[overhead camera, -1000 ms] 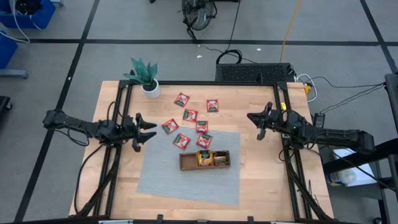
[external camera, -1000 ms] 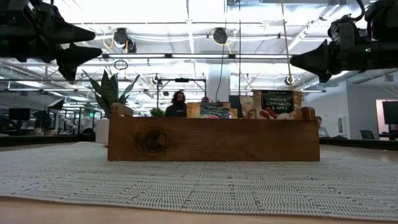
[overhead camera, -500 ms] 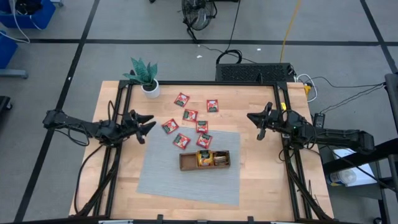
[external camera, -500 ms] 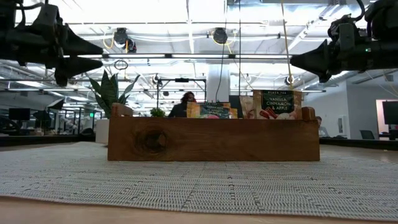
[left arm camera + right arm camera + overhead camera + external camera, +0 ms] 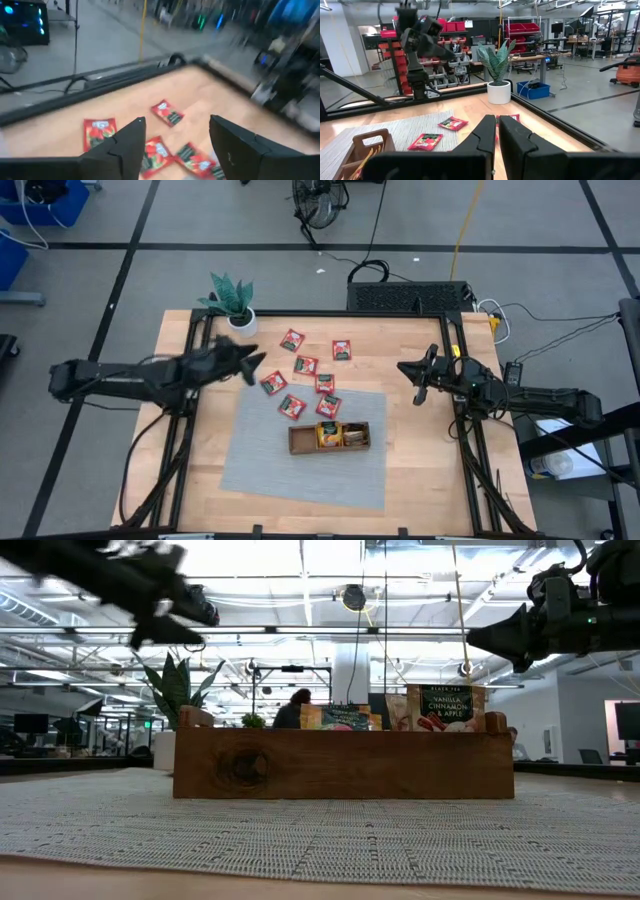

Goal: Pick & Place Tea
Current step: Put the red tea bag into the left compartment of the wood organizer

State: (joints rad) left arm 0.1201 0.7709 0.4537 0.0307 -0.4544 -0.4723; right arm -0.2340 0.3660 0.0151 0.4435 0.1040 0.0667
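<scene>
Wooden desk (image 5: 400,395) with grey mat (image 5: 260,460) carries the tray (image 5: 329,437), which already holds a few sachets in its compartments, so the job looks partly done. Seven red tea sachets (image 5: 306,366) lie loose beside and above the tray. Left claw (image 5: 250,361) hovers open and empty near them; right claw (image 5: 412,380) waits closed, empty, at the desk's right edge.

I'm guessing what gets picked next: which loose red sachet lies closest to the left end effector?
The red sachet at the left edge of the cluster, partly on the mat near the mat's corner. The left end effector hovers open just up-left of it; the others lie farther right.
</scene>
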